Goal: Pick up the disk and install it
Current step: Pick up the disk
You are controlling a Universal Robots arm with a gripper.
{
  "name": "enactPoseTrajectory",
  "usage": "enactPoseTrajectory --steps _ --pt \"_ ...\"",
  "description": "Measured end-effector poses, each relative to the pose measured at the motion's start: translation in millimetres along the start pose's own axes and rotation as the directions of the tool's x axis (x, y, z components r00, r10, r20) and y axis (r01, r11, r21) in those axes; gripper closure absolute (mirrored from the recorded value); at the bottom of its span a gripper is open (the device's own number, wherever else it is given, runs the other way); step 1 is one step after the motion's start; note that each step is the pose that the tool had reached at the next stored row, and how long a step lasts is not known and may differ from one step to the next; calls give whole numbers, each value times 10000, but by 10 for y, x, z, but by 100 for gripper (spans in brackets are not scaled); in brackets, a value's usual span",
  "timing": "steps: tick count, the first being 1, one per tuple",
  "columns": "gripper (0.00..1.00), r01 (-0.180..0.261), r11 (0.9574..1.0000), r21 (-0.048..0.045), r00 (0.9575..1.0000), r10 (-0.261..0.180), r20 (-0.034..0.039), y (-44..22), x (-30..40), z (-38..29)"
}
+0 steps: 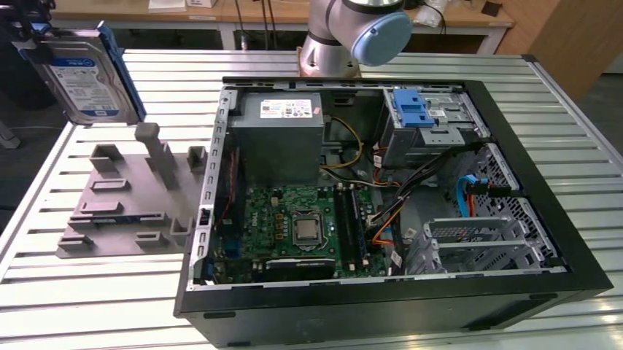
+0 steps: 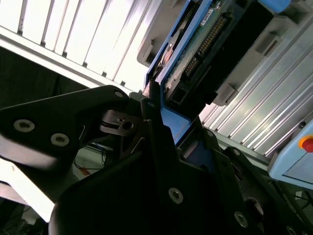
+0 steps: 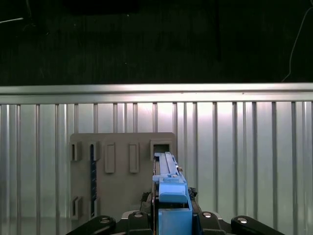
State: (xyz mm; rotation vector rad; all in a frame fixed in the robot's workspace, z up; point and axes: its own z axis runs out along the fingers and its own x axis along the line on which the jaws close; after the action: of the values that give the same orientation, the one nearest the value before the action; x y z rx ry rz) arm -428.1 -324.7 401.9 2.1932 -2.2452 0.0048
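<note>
The disk (image 1: 90, 73), a silver drive with a white-and-blue label in a blue carrier frame, hangs upright in the air at the exterior view's far left, above the grey slotted fixture (image 1: 136, 193). My gripper (image 1: 29, 36) is shut on its upper edge. In the first wrist view the disk (image 3: 170, 188) shows edge-on between my black fingers (image 3: 139, 218), over the fixture (image 3: 117, 166). The second wrist view shows the disk's circuit-board side (image 2: 205, 44) clamped in my gripper (image 2: 161, 115).
An open computer case (image 1: 506, 138) lies on the slatted metal table (image 1: 98, 306). Inside it are a grey power supply box (image 1: 282, 135), a green motherboard (image 1: 302, 226), loose cables, and a drive cage with a blue latch tab (image 1: 413, 109). The arm's base (image 1: 336, 36) stands behind the case.
</note>
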Motion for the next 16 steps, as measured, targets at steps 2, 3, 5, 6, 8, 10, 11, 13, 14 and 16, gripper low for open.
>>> enactPoseTrajectory --steps 2,3,5,6,8,10,11,13,14,16 --pt "64 0 10000 -1 10000 0 0 0 -1 -23" --pt "64 0 10000 0 10000 0 0 0 -2 -33" --pt "64 0 10000 -1 10000 0 -1 0 -3 -56" --pt "64 0 10000 -1 10000 0 -1 0 -4 -68" --pt "64 0 10000 0 10000 0 0 0 -5 -92" --pt "64 0 10000 2 10000 0 0 1 -6 -119" --pt "64 0 10000 2 10000 0 0 1 -6 -131" --pt "64 0 10000 2 10000 0 0 1 -8 -158" --pt "64 0 10000 3 10000 0 0 1 -8 -171" --pt "64 -1 10000 1 10000 1 -1 1 -9 -201"
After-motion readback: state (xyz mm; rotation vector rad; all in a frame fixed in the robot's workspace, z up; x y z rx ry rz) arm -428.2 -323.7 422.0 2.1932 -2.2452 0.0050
